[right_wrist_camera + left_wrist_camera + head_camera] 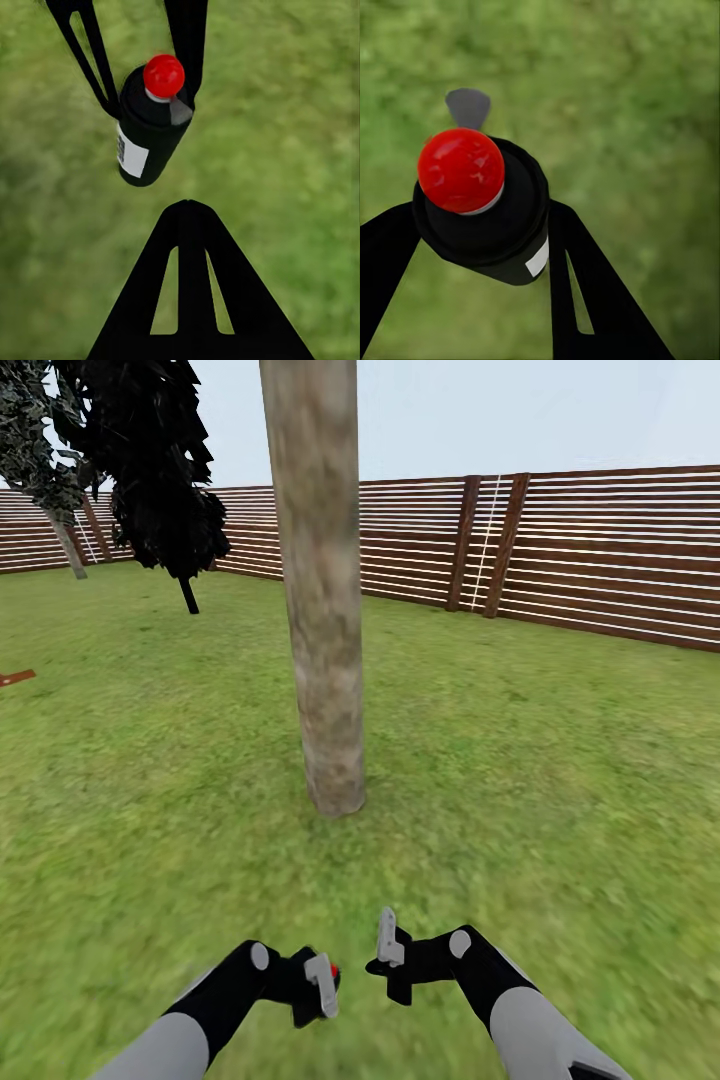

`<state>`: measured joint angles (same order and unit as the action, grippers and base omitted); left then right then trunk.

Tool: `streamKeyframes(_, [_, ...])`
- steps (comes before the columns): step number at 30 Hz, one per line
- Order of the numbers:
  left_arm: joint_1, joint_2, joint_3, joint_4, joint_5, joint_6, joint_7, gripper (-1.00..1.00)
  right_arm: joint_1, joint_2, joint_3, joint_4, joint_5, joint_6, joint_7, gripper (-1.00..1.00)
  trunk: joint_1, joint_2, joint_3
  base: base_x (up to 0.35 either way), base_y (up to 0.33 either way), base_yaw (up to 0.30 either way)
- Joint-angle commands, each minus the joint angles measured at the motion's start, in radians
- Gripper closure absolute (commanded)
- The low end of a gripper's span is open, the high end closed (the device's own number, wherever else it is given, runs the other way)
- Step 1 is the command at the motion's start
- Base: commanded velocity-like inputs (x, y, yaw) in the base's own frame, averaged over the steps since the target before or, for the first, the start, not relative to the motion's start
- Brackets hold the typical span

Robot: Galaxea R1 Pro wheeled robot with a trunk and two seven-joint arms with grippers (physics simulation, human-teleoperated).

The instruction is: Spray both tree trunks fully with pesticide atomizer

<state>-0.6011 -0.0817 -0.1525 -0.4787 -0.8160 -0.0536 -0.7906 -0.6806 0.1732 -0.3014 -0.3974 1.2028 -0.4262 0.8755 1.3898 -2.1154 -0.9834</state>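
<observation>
Pesticide atomizer (484, 214) clamped between left gripper (320, 985) fingers, red top toward the right gripper, tree trunk (322, 610) just ahead, likely readied for spraying; right gripper (390, 950) alongside, empty, jaw gap unclear.

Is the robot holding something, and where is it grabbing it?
Yes. Its left hand grips the pesticide atomizer around its dark body, just under the red top. The right hand holds nothing.

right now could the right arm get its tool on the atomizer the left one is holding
Probably yes: the right tool sits close beside the left tool, which grips the atomizer, with only open air over grass between them.
</observation>
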Motion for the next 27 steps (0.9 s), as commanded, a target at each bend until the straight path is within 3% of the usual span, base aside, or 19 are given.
streamKeyframes(1, [0.0,-0.002,0.001,-0.002,-0.01,-0.005,0.001,1.0,-0.001,0.001,-0.008,-0.001,0.007,-0.003,0.005,1.0,0.0,0.0,-0.001,0.0,0.0,0.0])
streamKeyframes(6, [0.0,-0.011,0.002,-0.001,-0.009,-0.003,0.028,1.0,-0.003,0.001,-0.008,-0.001,0.007,-0.003,0.005,1.0,0.0,0.0,-0.001,0.0,0.0,0.0])
streamKeyframes(27, [0.001,-0.048,-0.003,0.028,-0.017,-0.006,0.025,1.0,-0.004,0.001,-0.008,-0.003,0.008,-0.003,0.005,1.0,0.0,0.0,-0.001,0.0,0.0,0.0])
